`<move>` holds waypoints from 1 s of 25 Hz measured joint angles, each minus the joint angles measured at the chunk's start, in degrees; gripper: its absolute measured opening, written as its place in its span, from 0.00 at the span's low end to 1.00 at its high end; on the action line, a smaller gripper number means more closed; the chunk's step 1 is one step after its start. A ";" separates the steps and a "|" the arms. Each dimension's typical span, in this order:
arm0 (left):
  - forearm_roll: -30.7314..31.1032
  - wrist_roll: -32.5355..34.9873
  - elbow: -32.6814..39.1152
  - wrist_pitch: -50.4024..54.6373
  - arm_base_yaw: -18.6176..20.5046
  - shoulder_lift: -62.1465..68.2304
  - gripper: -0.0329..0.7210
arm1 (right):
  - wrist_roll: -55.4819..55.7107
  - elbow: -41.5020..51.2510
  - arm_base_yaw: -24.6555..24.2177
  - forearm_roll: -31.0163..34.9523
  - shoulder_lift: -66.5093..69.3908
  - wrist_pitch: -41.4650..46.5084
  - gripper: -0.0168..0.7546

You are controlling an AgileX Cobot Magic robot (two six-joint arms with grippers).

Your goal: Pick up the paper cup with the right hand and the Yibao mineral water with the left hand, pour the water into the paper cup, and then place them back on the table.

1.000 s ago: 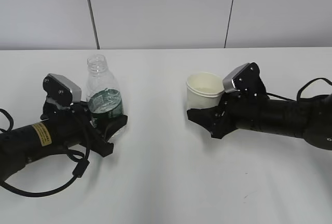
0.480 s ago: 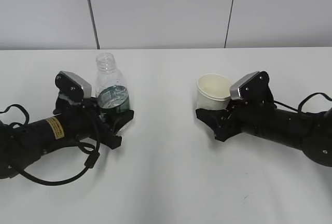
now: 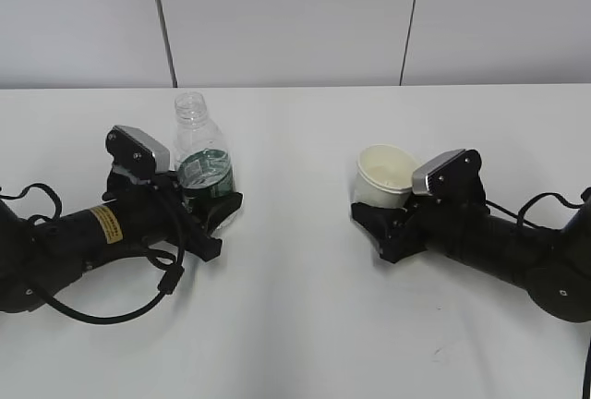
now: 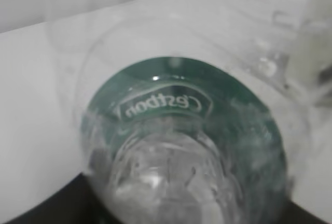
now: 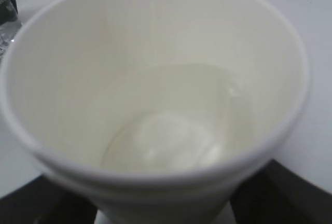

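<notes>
left gripper clasps Yibao mineral water | right gripper clasps paper cup | wrist-only: water inside cup

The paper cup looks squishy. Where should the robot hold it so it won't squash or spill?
Probably low on the paper cup's wall, from the side, as the right hand does now. The cup stands open-topped with water inside, so a level sideways grip keeps it upright; a gentle squeeze suits thin walls.

The left hand is lying low along the table, its black fingers closing around the Yibao mineral water. The right hand is stretching in low from the opposite side, its jaws gripping the base of the paper cup.
</notes>
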 joint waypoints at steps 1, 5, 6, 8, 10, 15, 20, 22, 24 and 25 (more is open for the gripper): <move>0.00 0.00 0.00 0.00 0.00 0.00 0.52 | -0.54 0.00 0.00 0.15 0.00 -0.09 0.70; 0.05 0.00 0.00 0.00 0.00 0.00 0.52 | -2.04 0.00 0.00 0.18 0.00 -0.09 0.70; 0.11 0.00 0.00 0.00 0.00 0.00 0.52 | -2.15 0.00 0.00 0.18 0.00 -0.09 0.70; 0.16 0.00 0.00 0.00 0.00 0.00 0.52 | -2.25 0.00 0.00 -0.19 0.03 -0.09 0.72; 0.29 0.00 0.00 0.00 0.00 0.00 0.54 | -2.22 0.00 0.00 -0.30 0.03 -0.12 0.77; -0.02 0.00 -0.04 -0.66 0.00 0.00 0.75 | -2.41 0.00 0.00 -0.43 0.03 -0.60 0.87; -0.32 0.00 -0.11 -0.88 0.00 0.00 0.83 | -2.76 0.00 0.00 -0.43 0.03 -0.34 0.88; -0.32 0.00 -0.11 -0.88 0.00 0.00 0.83 | -2.76 0.00 0.00 -0.43 0.03 0.32 0.88; -0.32 0.00 -0.11 -0.88 0.00 0.00 0.83 | -2.76 0.00 0.00 -0.43 0.03 0.47 0.88; -0.32 0.00 -0.11 -0.88 0.00 0.00 0.83 | -2.76 0.00 0.00 -0.43 0.03 0.58 0.88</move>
